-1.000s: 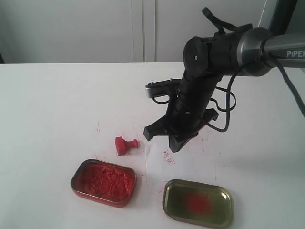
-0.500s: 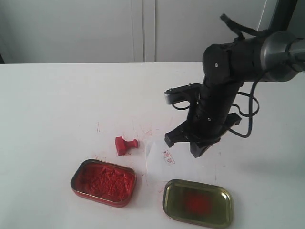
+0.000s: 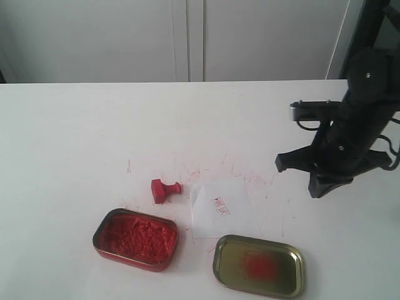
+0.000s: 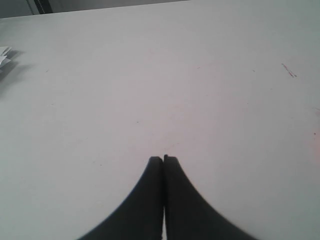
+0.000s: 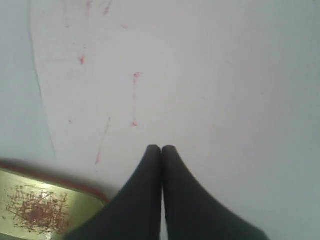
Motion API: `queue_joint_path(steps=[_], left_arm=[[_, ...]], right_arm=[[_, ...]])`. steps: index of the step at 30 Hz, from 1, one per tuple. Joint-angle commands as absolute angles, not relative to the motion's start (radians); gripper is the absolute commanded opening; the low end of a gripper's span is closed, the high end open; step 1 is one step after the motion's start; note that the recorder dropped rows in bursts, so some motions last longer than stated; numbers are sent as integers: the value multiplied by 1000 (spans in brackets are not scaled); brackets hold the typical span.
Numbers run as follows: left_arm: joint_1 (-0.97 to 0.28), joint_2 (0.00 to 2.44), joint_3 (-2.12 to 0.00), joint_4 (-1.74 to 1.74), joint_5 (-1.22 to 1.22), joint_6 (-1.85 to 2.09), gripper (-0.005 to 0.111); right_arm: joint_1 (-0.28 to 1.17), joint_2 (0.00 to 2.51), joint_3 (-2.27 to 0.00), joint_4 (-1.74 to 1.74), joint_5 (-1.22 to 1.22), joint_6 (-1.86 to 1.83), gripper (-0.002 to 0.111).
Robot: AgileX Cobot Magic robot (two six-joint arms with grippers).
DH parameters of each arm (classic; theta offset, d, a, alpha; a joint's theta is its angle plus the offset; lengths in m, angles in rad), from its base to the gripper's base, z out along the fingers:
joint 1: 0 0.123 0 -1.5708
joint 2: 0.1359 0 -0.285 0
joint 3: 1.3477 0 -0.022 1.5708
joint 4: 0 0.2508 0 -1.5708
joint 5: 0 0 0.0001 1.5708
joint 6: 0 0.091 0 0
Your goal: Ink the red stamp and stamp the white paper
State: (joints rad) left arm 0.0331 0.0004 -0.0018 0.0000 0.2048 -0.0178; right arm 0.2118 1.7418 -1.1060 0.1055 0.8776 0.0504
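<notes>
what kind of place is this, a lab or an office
Likely a robot lab bench: a white table streaked with red ink, plain pale panels behind, and a robot arm to the right of a red stamp and ink tin.

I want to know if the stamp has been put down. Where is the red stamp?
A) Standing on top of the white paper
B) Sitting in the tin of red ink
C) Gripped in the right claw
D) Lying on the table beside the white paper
D: the red stamp lies on its side on the table next to the white paper, and the right claw is shut on nothing.
</notes>
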Motion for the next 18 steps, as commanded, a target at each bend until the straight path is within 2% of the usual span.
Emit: queue_joint_path(steps=[1,18], left_arm=[[27,0,0,-6,202,-22,0],[27,0,0,-6,202,-22,0]], right_arm=[[149,1722,-1083,102,876,73,0],[140,1722,-1077,107,939,87,0]])
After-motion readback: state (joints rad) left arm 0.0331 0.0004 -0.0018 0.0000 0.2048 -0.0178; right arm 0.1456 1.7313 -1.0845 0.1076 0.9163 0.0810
